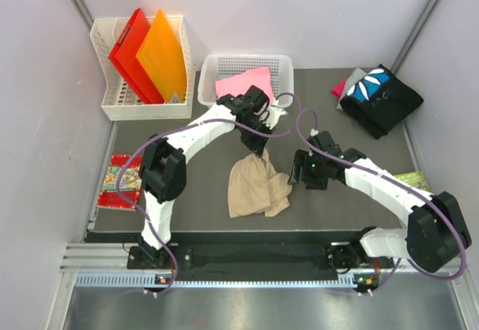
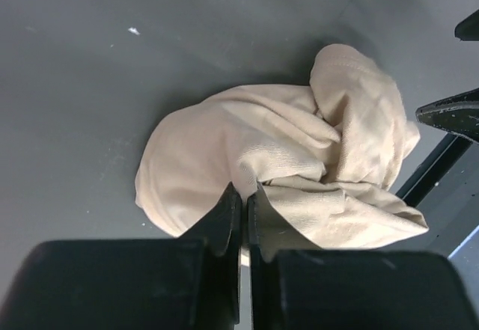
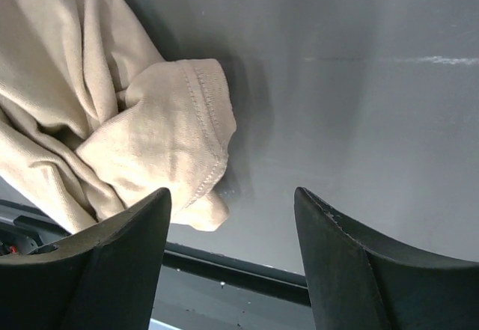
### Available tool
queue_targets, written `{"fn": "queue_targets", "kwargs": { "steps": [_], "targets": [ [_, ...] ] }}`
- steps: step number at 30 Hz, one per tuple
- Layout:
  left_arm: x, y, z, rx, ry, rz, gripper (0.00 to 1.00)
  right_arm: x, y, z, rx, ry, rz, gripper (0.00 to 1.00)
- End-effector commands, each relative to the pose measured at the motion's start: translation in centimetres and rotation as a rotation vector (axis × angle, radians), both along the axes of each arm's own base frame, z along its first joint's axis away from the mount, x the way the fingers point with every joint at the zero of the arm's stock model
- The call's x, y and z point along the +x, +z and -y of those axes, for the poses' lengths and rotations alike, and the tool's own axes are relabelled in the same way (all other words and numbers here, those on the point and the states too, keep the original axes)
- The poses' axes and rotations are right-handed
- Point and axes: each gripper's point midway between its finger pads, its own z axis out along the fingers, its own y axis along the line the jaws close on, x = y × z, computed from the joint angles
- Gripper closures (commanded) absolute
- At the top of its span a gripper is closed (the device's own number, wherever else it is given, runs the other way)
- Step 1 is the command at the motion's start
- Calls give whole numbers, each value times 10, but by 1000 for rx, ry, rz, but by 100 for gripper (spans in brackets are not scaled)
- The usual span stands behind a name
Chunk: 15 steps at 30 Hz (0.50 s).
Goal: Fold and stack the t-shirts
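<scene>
So the left gripper (image 2: 243,197) has its fingers squeezed together on a pinch of the tan t-shirt (image 1: 258,188), which is sitting in a crumpled heap around the middle of the dark mat (image 1: 187,195), a bit toward the near edge. The right gripper (image 3: 233,195) is just to the right of that heap with its jaws well apart and nothing in them, a hemmed bit of the tan cloth poking in next to one finger. The pink t-shirt (image 1: 243,83) is in the white basket (image 1: 224,62) at the far side, and the black t-shirt (image 1: 382,102) with the blue-and-white print is folded in the far right corner.
</scene>
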Motion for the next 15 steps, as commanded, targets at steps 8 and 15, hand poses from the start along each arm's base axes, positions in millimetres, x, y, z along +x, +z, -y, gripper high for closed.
{"fn": "queue_targets", "kwargs": {
  "steps": [8, 15],
  "targets": [
    [1, 45, -77, 55, 39, 86, 100, 13, -14, -33, 56, 51, -3, 33],
    [-22, 66, -130, 112, 26, 134, 100, 35, -24, -74, 142, 104, -14, 37]
  ]
}}
